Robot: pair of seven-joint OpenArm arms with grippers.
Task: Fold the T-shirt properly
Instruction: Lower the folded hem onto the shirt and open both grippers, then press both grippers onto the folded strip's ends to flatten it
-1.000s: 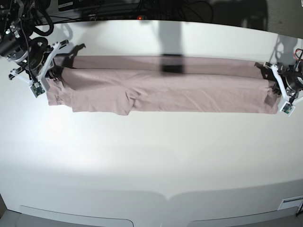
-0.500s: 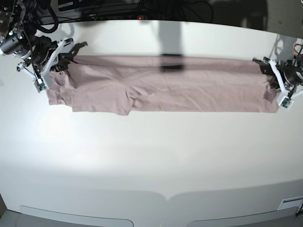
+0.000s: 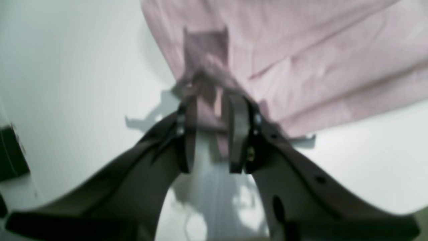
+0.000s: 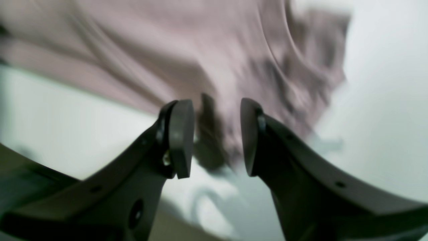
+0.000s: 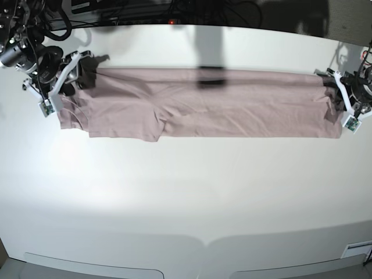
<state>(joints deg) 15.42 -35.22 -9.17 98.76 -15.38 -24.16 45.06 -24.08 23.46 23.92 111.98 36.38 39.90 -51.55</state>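
**Ops:** Where's the cloth sitting?

**Me:** I have the T-shirt (image 5: 203, 104) laid out as a long band across the far half of the desk (image 5: 186, 192), folded lengthwise, one sleeve flap poking out of its near edge left of centre. Each arm is at one end of it.

**Ops:** And your pincers?

**Me:** The left pincer (image 3: 214, 100) has its jaws part open with no pink fabric pinched between the tips, so I read that as having let go of the T-shirt. The right pincer (image 4: 215, 134) shows a clear gap between its pads, spread apart, with cloth beyond and perhaps just between them. That wrist view is smeared, so I can't say whether it touches anything.

**Ops:** What worries you?

**Me:** Neither end looks secured. If I lift now, the band will stay lying on the desk. The left grip also seems to hold a small tuft, not a full layer stack, so it might slip free or carry only the top ply.
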